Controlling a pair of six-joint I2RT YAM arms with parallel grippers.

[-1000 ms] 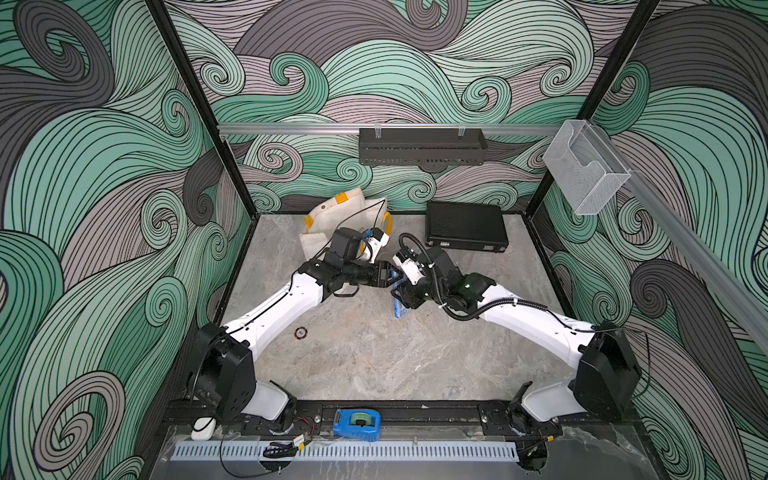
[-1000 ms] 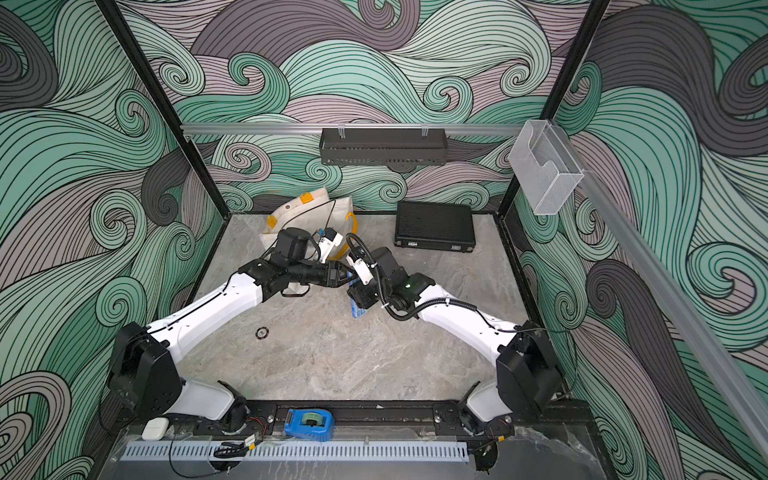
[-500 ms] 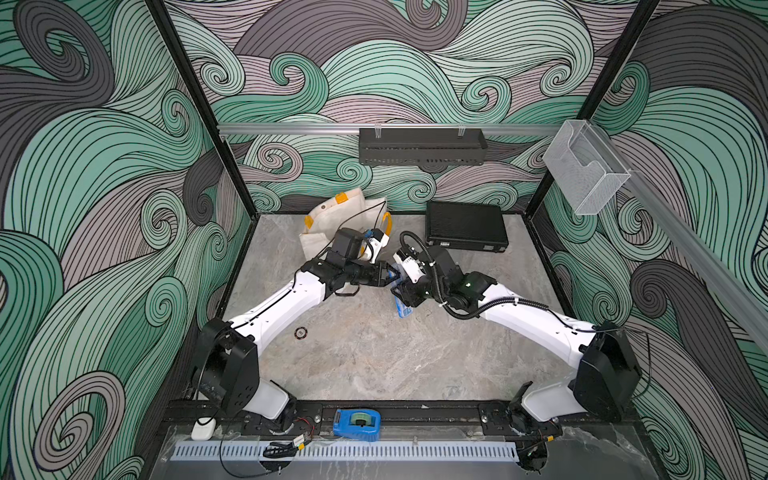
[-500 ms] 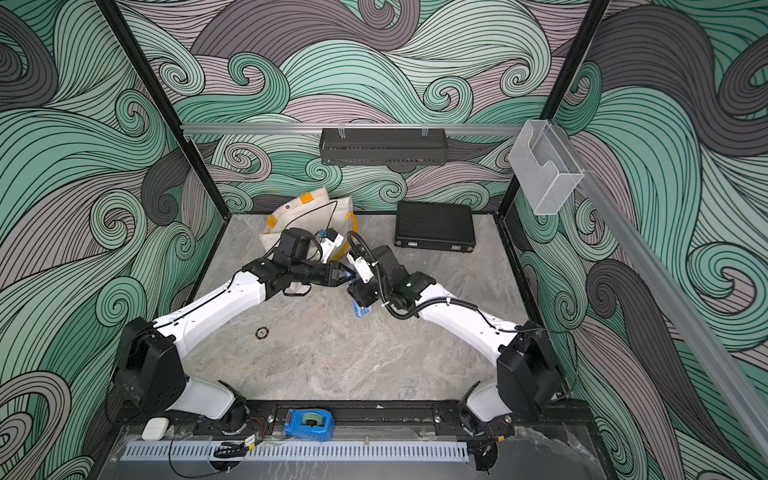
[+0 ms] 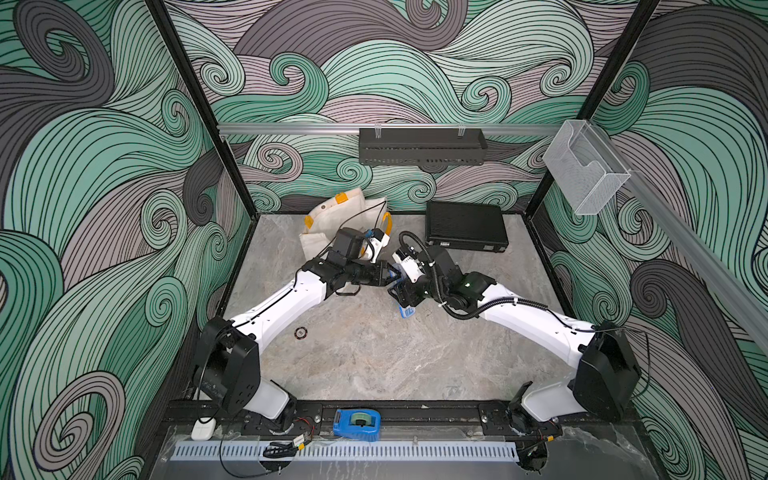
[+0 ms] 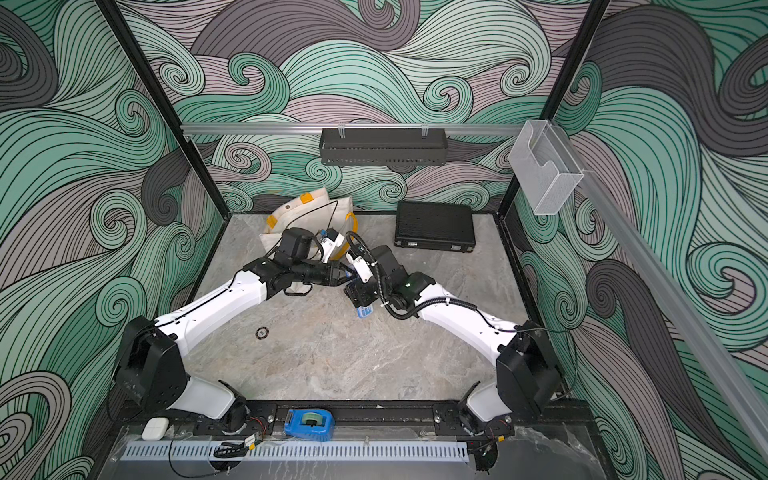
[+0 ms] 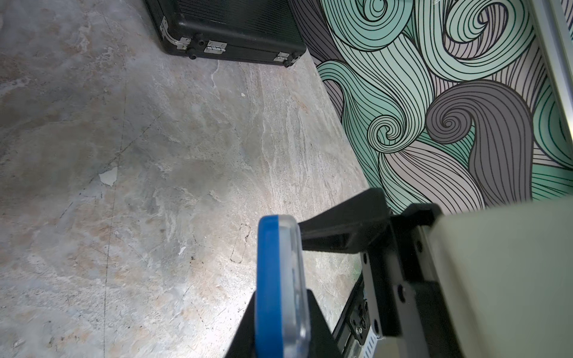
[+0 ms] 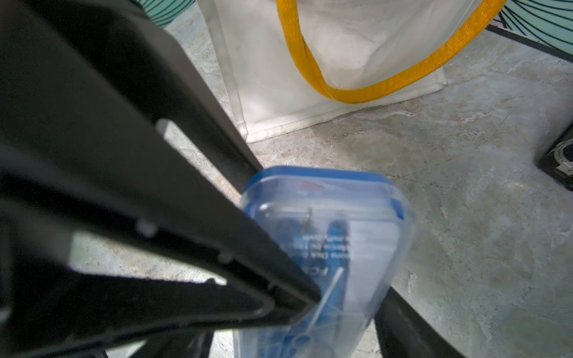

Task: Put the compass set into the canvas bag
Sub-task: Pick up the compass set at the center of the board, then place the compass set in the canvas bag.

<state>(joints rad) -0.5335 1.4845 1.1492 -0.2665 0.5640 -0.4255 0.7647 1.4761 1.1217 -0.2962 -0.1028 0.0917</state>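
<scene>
Midway across the tabletop (image 5: 374, 357) the two arms met over the compass set (image 7: 273, 272), a slim case with a blue back and a clear lid. The left pincer (image 5: 388, 277) was clamped tight on the case across its broad faces, as the left wrist view showed edge-on. The right pincer (image 5: 400, 296) stood around the same case with its jaws spread. In the right wrist view a strip of tabletop showed between one jaw and the case, so that pincer held nothing. The case's printed lid faced that camera. In both top views its blue lower end stuck out beneath the right pincer. Whether that end touched the tabletop could not be told.

The compass set was outside the canvas bag (image 5: 332, 216). The bag lay slumped at the back of the tabletop against the wall, just behind the left arm's wrist. Its yellow strap handle (image 8: 356, 93) looped over the off-white cloth. A black hard case (image 5: 465, 226) lay shut and flat beside the bag, apart from it. A small dark ring (image 5: 300, 332) lay near the left arm, and a blue tape dispenser (image 5: 356, 423) sat on the front rail.
</scene>
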